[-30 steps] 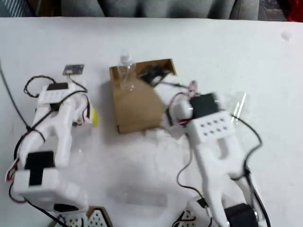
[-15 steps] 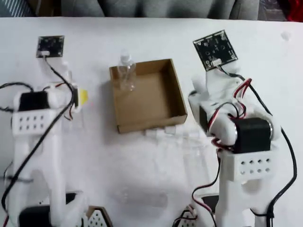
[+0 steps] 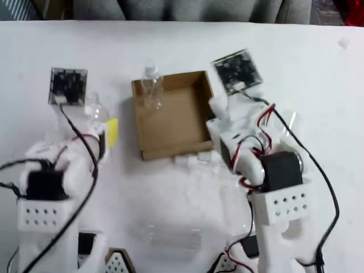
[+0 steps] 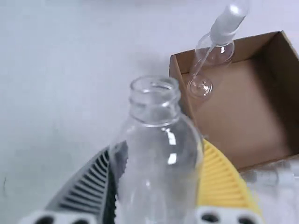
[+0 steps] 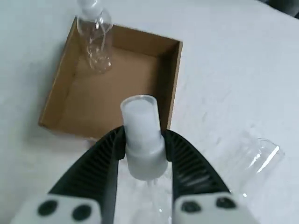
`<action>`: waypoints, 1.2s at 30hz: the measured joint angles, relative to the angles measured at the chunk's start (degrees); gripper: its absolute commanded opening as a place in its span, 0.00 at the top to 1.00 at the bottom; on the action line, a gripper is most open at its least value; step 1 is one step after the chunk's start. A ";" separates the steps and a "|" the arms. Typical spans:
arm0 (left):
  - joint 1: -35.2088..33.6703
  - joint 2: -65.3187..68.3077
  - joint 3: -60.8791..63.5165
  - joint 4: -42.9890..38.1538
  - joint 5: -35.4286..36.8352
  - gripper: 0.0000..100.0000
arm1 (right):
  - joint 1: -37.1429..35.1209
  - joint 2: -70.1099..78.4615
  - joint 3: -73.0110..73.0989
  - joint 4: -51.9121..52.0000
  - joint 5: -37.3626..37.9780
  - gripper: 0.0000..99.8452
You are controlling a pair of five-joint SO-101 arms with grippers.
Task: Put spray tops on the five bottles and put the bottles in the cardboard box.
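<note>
On the white table [image 3: 318, 68], the cardboard box [image 3: 176, 122] holds one capped bottle [image 3: 151, 91], upright in a far corner. Both arms have risen over the last second, and the right one has swung toward the box. The left hand [image 4: 159, 154] is clamped around an open bottle [image 4: 154, 100], and the right hand [image 5: 143, 134] pinches a spray top [image 5: 139, 116]. Capping a second bottle looks to be the step in hand.
</note>
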 measured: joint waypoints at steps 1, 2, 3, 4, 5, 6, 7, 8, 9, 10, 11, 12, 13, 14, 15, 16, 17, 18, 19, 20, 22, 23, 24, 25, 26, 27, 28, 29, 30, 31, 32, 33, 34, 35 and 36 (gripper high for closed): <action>0.70 -1.93 2.20 -1.93 0.00 0.98 | -0.35 -0.88 0.44 -2.02 -2.11 0.98; 1.32 -3.87 4.48 -3.96 0.00 0.98 | -0.97 -1.85 1.05 -4.13 -3.87 0.98; 2.02 -5.71 6.68 -5.98 0.00 0.98 | -1.76 -2.55 1.76 -6.24 -5.45 0.98; 2.73 -7.65 8.88 -8.00 0.00 0.98 | -2.46 -3.34 2.37 -8.18 -6.59 0.98; 3.52 -9.58 10.90 -9.85 0.00 0.98 | -3.25 -4.13 3.34 -10.20 -7.47 0.98; 4.31 -11.34 12.84 -11.43 0.00 0.98 | -3.96 -4.75 4.04 -12.13 -8.00 0.98; 4.92 -13.01 14.59 -12.75 0.00 0.98 | -4.40 -5.27 4.84 -14.24 -8.35 0.98; 5.63 -14.68 16.35 -13.98 0.00 0.98 | -5.01 -5.89 5.71 -15.74 -8.53 0.98; 6.33 -16.18 17.93 -15.30 0.00 0.98 | -5.54 -6.42 6.15 -17.23 -8.62 0.98; 6.95 -17.58 19.43 -16.62 0.00 0.98 | -6.07 -7.03 6.86 -18.64 -8.70 0.98; 7.30 -18.81 20.57 -17.93 0.00 0.98 | -6.68 -7.56 7.30 -20.13 -8.79 0.98; 7.56 -19.96 21.63 -19.16 0.00 0.98 | -7.21 -8.09 7.65 -21.54 -8.79 0.98; 7.65 -21.10 22.51 -20.48 0.00 0.98 | -7.91 -8.62 7.82 -23.12 -8.79 0.98; 8.18 -22.24 23.47 -21.45 0.00 0.98 | -8.62 -8.97 7.82 -24.79 -8.79 0.98; 8.88 -23.30 24.35 -22.42 0.00 0.98 | -9.41 -9.41 7.82 -26.64 -8.79 0.98; 9.49 -24.44 25.41 -23.21 0.00 0.98 | -10.29 -9.76 7.82 -28.84 -8.79 0.98; 10.29 -25.41 26.29 -23.82 0.00 0.98 | -11.16 -9.93 7.82 -31.21 -8.79 0.98; 11.08 -26.64 27.25 -24.44 0.00 0.98 | -12.04 -10.02 7.82 -33.67 -8.79 0.98; 11.96 -27.87 28.31 -24.97 0.00 0.98 | -12.92 -10.02 7.82 -36.22 -8.79 0.98; 12.84 -29.19 29.54 -25.58 0.00 0.98 | -13.98 -10.02 7.82 -38.86 -8.79 0.98; 14.77 -32.18 32.09 -26.90 0.00 0.98 | -15.91 -10.02 7.82 -44.48 -8.79 0.98; 15.82 -33.85 33.67 -27.69 0.00 0.98 | -16.70 -10.02 7.82 -46.95 -8.79 0.98; 16.62 -35.43 34.99 -28.40 0.00 0.98 | -17.67 -10.02 7.82 -49.32 -8.79 0.98; 17.23 -37.01 36.40 -29.01 0.00 0.98 | -18.64 -10.02 7.82 -51.34 -8.79 0.98; 17.85 -38.68 37.89 -29.63 -0.09 0.98 | -19.60 -10.02 7.65 -52.57 -8.79 0.98; 18.29 -40.18 39.30 -30.33 -0.09 0.98 | -20.57 -10.02 7.21 -53.27 -8.79 0.98; 18.73 -41.58 40.62 -31.03 -0.09 0.98 | -21.63 -10.02 6.51 -53.63 -8.79 0.98; 18.81 -42.99 41.85 -31.74 -0.09 0.98 | -22.59 -9.67 5.45 -53.89 -8.79 0.98; 18.81 -44.13 43.08 -32.44 -0.09 0.98 | -23.47 -9.05 4.04 -53.98 -8.79 0.98; 18.64 -45.10 44.31 -33.14 -0.09 0.98 | -24.35 -8.44 2.55 -53.89 -8.79 0.98; 18.64 -45.98 45.45 -33.76 -0.09 0.98 | -24.97 -7.65 0.97 -53.45 -8.79 0.98; 18.73 -46.59 46.51 -34.37 -0.09 0.98 | -25.67 -6.86 -0.79 -52.66 -8.97 0.98; 18.73 -46.95 47.30 -34.99 -0.09 0.98 | -26.37 -6.07 -2.46 -51.60 -8.97 0.98; 18.81 -47.12 48.09 -35.60 -0.09 0.98 | -26.99 -5.45 -4.13 -50.55 -9.23 0.99; 18.81 -47.12 48.79 -36.31 -0.09 0.98 | -27.69 -4.92 -5.36 -49.32 -10.02 0.99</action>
